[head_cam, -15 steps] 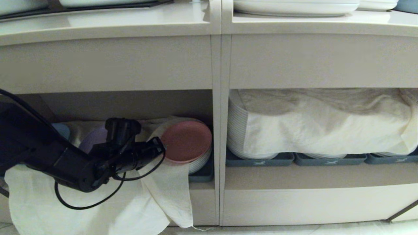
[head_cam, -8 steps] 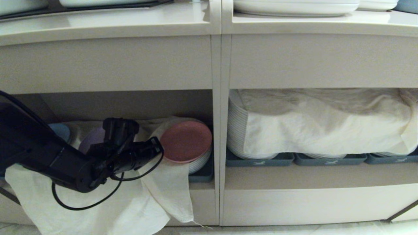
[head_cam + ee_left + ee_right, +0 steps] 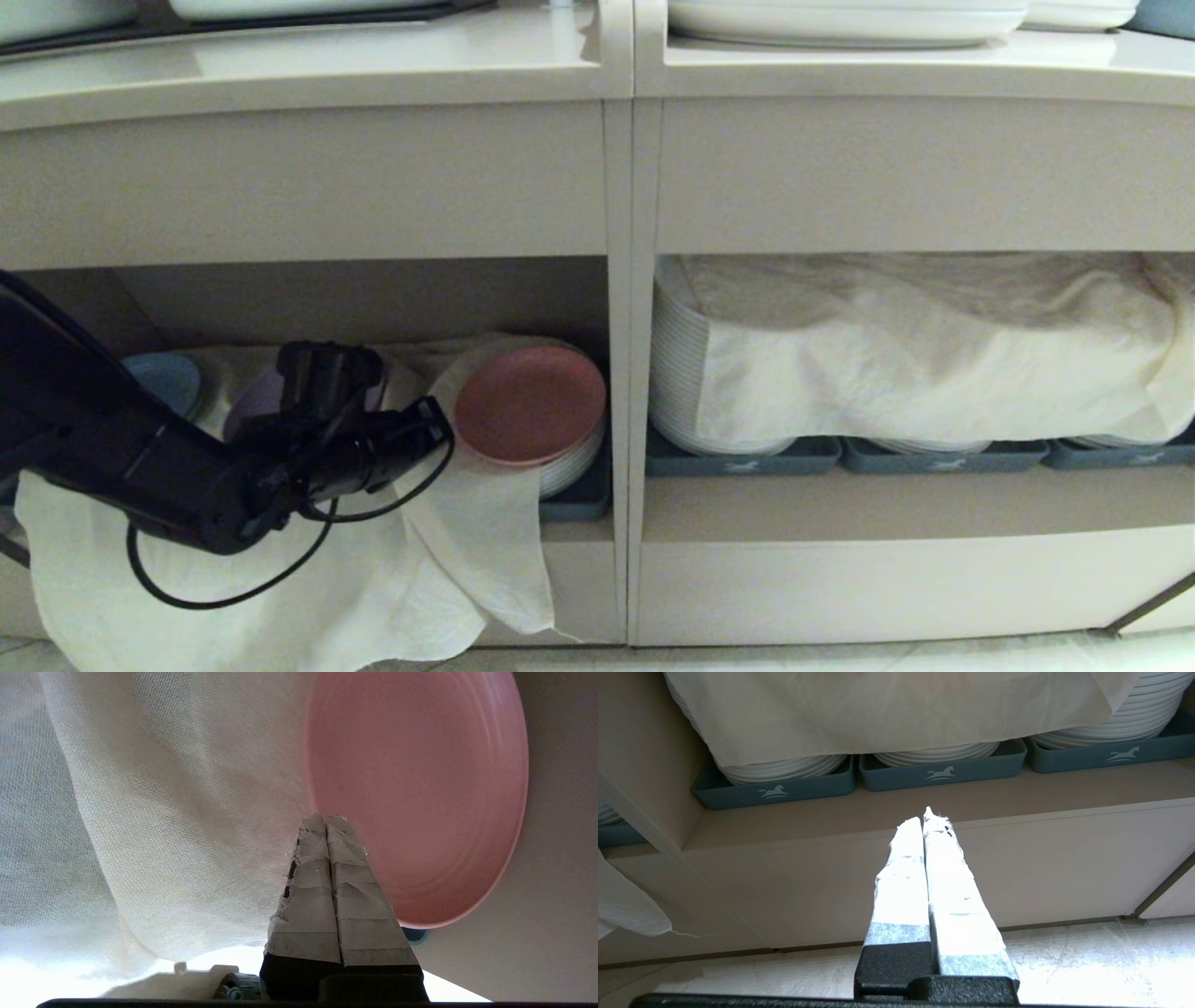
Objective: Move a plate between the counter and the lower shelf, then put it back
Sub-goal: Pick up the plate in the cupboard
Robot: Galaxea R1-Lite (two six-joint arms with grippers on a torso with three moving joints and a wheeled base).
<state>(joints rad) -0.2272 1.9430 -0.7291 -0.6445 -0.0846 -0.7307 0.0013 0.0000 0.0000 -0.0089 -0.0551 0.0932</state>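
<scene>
Under the counter (image 3: 308,70), the lower shelf (image 3: 373,299) holds the plate (image 3: 529,404) atop a white plate stack (image 3: 571,464) in a grey-blue tray (image 3: 577,502). White cloth (image 3: 280,579) drapes at 7 o'clock. Left gripper (image 3: 431,431), fingers together, empty, at the plate's 9 o'clock. Right gripper (image 3: 927,817), fingers together, faces the wider cubby (image 3: 924,826).

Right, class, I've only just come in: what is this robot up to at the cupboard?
The left gripper, shut and empty, hovers in front of the lower shelf, just short of the pink plate. That plate rests on a stack of white plates beside a white cloth. The right gripper, also shut, hangs idle before the neighbouring cubby.
</scene>
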